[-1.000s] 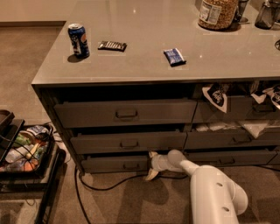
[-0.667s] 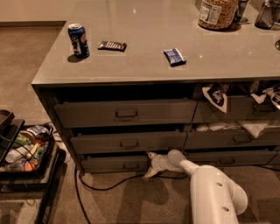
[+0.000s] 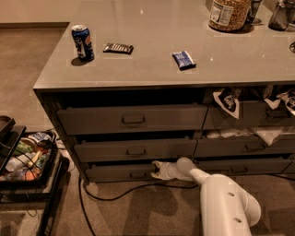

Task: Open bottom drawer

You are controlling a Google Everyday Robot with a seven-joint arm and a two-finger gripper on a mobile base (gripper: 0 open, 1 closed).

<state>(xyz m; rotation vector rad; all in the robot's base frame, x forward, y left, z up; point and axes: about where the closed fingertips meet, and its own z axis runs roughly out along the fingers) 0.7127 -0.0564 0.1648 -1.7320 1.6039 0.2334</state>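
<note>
Camera view: looks down from in front of a grey table [image 3: 152, 27] with two stacks of drawers under it and carpet below.
Bottom drawer: the bottom drawer [image 3: 110, 173] is the lowest, slimmest front of the left stack, just above the floor, with a small pull at its centre; a dark gap shows along its top edge and nothing of its inside can be seen.
Pincer: the pincer [image 3: 156, 170] sits at the right end of that front, just right of the pull; I cannot tell how far open it is or whether it has hold of anything.
Arm: the white arm [image 3: 226, 203] reaches in low from the bottom right.
Other drawers, left stack: the top drawer [image 3: 133, 119] and middle drawer [image 3: 136, 150] are taller, and their contents are hidden.
Right stack: snack bags [image 3: 228, 99] poke out over the upper fronts.
Jar: a clear jar [image 3: 228, 14] at the back of the table holds brownish pieces; its white label is too small to read.
Cart: a black cart [image 3: 50, 170] on the floor at left holds mixed packets and bottles.
Table top: a blue can [image 3: 83, 42], a dark bar wrapper [image 3: 118, 47] and a blue packet [image 3: 184, 60] sit apart; no writing is legible.
Floor: a black cable [image 3: 120, 193] curves under the left stack.
</note>
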